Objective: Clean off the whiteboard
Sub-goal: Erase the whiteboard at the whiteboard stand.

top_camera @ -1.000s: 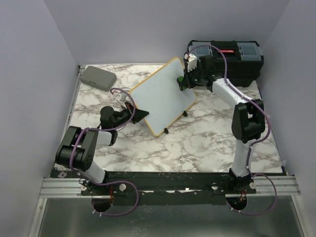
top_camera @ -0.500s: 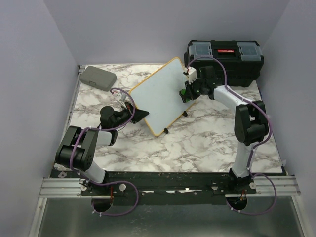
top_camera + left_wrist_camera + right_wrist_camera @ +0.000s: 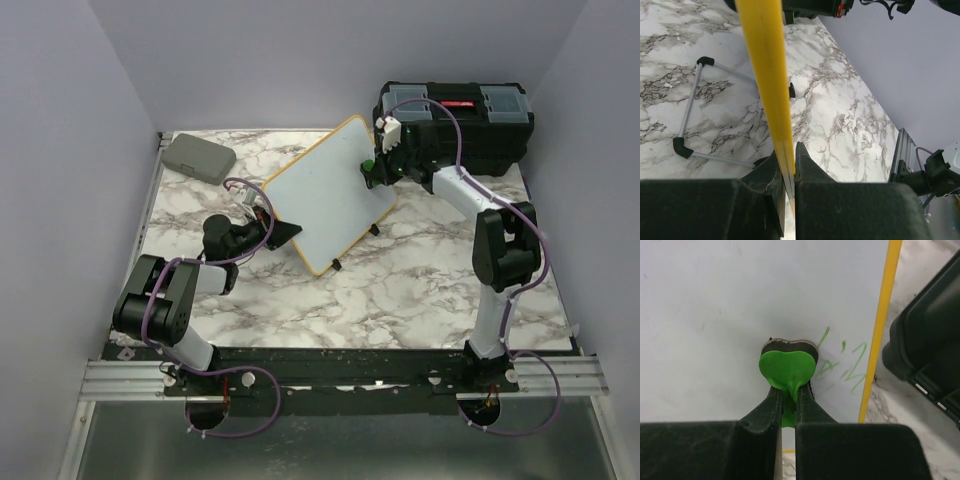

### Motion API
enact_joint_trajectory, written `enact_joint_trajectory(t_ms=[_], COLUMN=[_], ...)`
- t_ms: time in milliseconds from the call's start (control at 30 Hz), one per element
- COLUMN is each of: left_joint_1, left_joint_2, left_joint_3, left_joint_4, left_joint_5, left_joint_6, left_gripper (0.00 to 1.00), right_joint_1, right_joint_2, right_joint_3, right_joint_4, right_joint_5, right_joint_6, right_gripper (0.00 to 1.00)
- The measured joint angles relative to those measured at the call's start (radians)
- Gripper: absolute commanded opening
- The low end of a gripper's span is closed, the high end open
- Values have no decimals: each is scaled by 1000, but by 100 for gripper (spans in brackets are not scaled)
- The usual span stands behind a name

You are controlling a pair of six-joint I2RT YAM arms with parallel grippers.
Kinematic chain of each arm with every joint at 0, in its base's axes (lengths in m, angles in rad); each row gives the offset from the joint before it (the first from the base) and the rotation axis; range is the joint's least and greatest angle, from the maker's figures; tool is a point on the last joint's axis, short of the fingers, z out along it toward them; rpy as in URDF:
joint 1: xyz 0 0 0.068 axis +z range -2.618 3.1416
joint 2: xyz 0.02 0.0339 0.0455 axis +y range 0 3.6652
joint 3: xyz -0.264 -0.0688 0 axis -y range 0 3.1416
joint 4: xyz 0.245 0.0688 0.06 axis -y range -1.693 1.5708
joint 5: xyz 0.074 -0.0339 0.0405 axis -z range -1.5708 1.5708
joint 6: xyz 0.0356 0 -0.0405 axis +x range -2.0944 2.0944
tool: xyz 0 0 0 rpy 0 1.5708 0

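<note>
**Right arm sweeping back toward the board's far edge**

We are bringing the right gripper back up the whiteboard after its dip toward the near feet half a second ago, while the board itself is staying put. Nearest us, our left gripper is clenching the board's yellow frame at its left edge, holding it tilted on the counter. Farther out, the right gripper is pinching a green eraser pad, which seems to be pressing on the white face. We are judging the board light, stiff and slick, apt to skid under pressure, so the frame edge is the place to hold. Only the right wrist view is showing green writing remaining beside the frame. Only the left wrist view is showing the wire stand beneath. Beyond, a black toolbox is sitting.
</note>
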Motion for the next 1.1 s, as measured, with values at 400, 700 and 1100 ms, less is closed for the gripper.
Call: enact_joint_trajectory(t_ms=[400, 700, 1100], left_joint_1=[0, 0, 1], left_joint_2=[0, 0, 0], left_joint_3=[0, 0, 0], left_joint_4=[0, 0, -1], left_joint_5=[0, 0, 11], left_joint_6=[-1, -1, 0], left_gripper=[0, 0, 0], right_joint_1=[0, -7, -5], right_joint_2=[-15, -51, -28], right_joint_3=[-55, -185, -37], right_joint_4=[94, 76, 140], right_joint_5=[-26, -85, -24], right_joint_6=[-53, -133, -56], right_gripper=[1, 1, 1])
